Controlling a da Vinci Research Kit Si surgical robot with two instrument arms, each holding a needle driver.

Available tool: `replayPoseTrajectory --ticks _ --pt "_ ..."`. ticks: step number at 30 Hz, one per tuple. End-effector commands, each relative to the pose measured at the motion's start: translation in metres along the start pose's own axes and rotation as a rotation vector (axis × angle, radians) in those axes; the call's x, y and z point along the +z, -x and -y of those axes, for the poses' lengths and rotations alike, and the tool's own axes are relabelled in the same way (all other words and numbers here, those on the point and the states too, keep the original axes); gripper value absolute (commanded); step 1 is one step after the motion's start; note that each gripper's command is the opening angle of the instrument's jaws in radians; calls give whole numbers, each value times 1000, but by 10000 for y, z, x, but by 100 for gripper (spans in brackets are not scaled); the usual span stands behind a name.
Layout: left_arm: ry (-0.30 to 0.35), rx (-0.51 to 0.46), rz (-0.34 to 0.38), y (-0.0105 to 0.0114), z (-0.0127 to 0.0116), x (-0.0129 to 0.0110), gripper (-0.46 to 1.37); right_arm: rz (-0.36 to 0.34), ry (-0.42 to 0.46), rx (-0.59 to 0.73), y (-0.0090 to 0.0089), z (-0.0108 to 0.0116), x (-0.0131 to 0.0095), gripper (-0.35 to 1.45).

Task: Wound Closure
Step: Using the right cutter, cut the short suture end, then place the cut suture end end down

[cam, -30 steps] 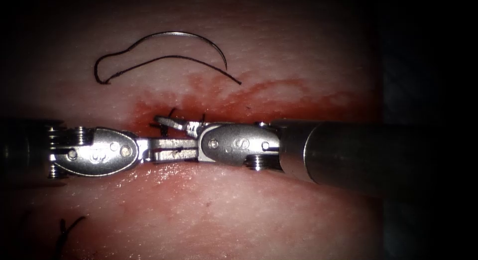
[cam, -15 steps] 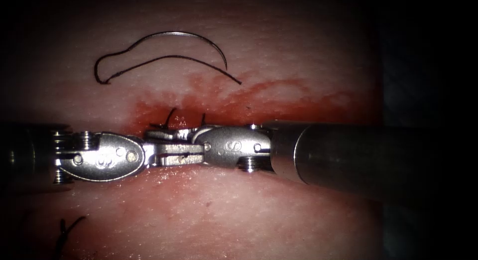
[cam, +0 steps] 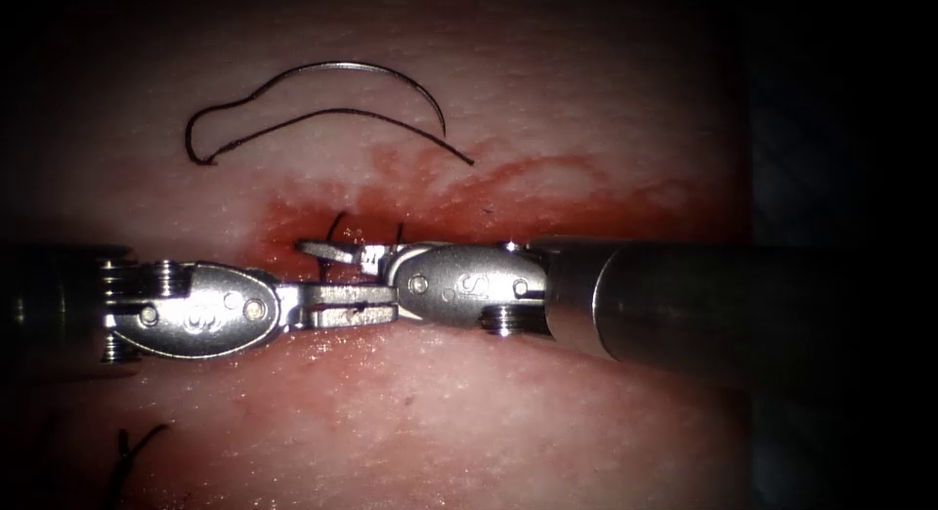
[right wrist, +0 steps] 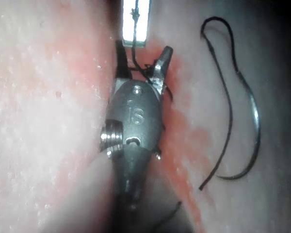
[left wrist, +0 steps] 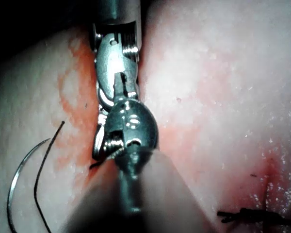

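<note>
The curved needle [cam: 362,68] lies free on the tissue [cam: 508,412] beyond the cut, toward the left, not in the tissue; its thread [cam: 293,119] loops beside it. The left tool [cam: 389,303] points right along the cut, jaws shut on a short thread end. Facing it, the right tool [cam: 315,266] has its jaws open around the dark thread tails [cam: 335,225] at a stitch. In the right wrist view the right tool [right wrist: 141,60] straddles the thread [right wrist: 136,53] that runs up to the left tool's jaws [right wrist: 135,24]. The needle [right wrist: 254,121] rests off to the side.
Red fluid [cam: 547,192] stains the tissue along the cut. A tied stitch with cut thread ends [cam: 127,451] sits on the near left; the same stitch [left wrist: 242,213] shows in the left wrist view. The right tool's thick shaft [cam: 684,305] lies over the cut's right half.
The left tool slid slightly right. The right tool moved left, then eased back a little, its upper jaw lifting open over the thread tails. Needle and loose thread stayed put.
</note>
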Motion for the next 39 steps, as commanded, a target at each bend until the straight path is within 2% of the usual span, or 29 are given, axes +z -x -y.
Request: replayPoseTrajectory --ticks 1,16,19,20,22,24,31,34,36,39 --pt "5 0 -1 0 1 -2 -35 0 -5 0 0 -1 -2 124" --pt "-17 3 9 9 11 -24 -35 15 7 16 -8 -22 -62 126" --pt "-30 3 14 11 14 -27 -35 19 11 14 -10 -27 -71 126" --pt "-60 25 28 14 18 -31 -35 21 13 16 -11 -30 -77 126" --pt "-78 42 37 16 21 -34 -35 23 14 18 -12 -32 -81 126" --pt "-113 64 58 23 31 -43 -35 30 22 15 -14 -36 -90 126" --pt "-149 81 116 49 56 -67 -35 46 41 15 -12 -44 -107 126" --pt "-172 84 131 68 68 -73 -35 49 45 15 -9 -47 -112 125" --pt "-171 92 158 80 70 -73 -35 52 50 15 -8 -49 -113 125" --pt "-123 51 191 103 63 -65 -35 57 56 16 -7 -49 -114 125"
